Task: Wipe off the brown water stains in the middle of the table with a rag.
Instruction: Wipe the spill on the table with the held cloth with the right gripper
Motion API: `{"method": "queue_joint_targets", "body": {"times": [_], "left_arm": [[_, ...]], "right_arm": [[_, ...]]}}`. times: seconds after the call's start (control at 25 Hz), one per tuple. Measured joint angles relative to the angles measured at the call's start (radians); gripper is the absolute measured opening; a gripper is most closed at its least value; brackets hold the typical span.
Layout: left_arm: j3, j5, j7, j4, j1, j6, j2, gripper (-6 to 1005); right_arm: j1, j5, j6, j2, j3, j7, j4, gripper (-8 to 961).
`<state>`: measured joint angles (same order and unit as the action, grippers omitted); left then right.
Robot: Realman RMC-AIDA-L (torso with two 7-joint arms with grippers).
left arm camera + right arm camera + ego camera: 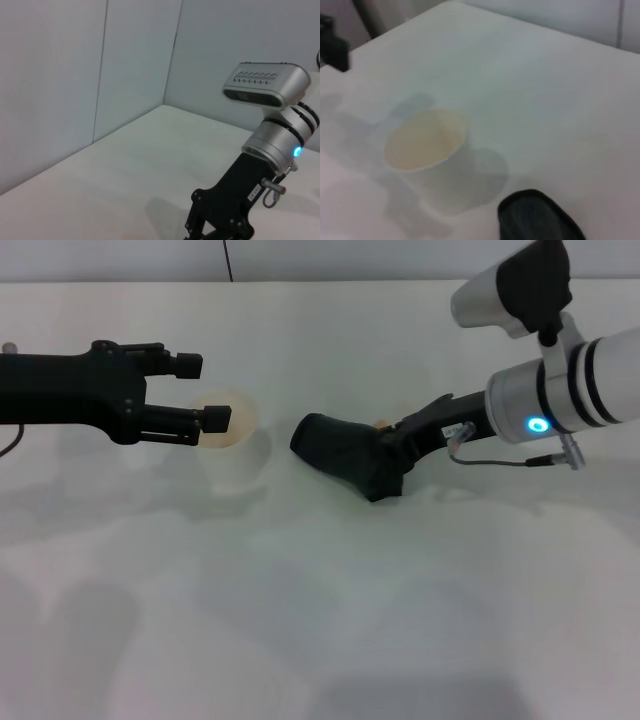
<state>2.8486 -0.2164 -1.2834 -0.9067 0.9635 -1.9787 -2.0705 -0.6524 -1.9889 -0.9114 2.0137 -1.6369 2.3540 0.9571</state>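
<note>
We are looking down from the head view at the glossy white table [330, 620], and the right gripper [388, 462] is reaching in from the right side, angled down toward the middle of the surface. It is clamping the dark rag [340, 452], its fingers closed into the cloth, and the rag is bunching out ahead of the gripper and lying on the table just right of the white cup [238, 455]. A small orange-brown spot, the brown water stains [381, 424], is peeking out at the far edge of the rag, right where cloth meets gripper; the rest of the puddle is hidden under the rag, so we cannot tell its extent.

The left gripper [204, 392] is hovering over on the left, stretched out level above the table, its two fingers spread wide apart and holding nothing. One fingertip is sitting in front of the cup's pale tan rim in this view; whether it is touching the cup, we cannot tell.

From the right wrist view, we are seeing the cup [427, 150] standing upright, with the rag's dark edge [537, 217] close beside it. In the left wrist view, the right arm's silver wrist and black gripper body [235, 200] are showing above the table.
</note>
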Motion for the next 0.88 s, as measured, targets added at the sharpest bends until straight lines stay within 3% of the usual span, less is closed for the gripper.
{"method": "queue_joint_targets", "body": {"times": [0.36, 0.88], "left_arm": [[0.000, 0.000, 0.001, 0.000, -0.005, 0.000, -0.003, 874], [0.000, 0.000, 0.006, 0.007, -0.005, 0.000, -0.003, 874]], "right_arm": [[0.018, -0.013, 0.055, -0.001, 0.010, -0.002, -0.036, 72], [0.014, -0.009, 0.000, 0.008, -0.052, -0.009, -0.014, 72]]}}
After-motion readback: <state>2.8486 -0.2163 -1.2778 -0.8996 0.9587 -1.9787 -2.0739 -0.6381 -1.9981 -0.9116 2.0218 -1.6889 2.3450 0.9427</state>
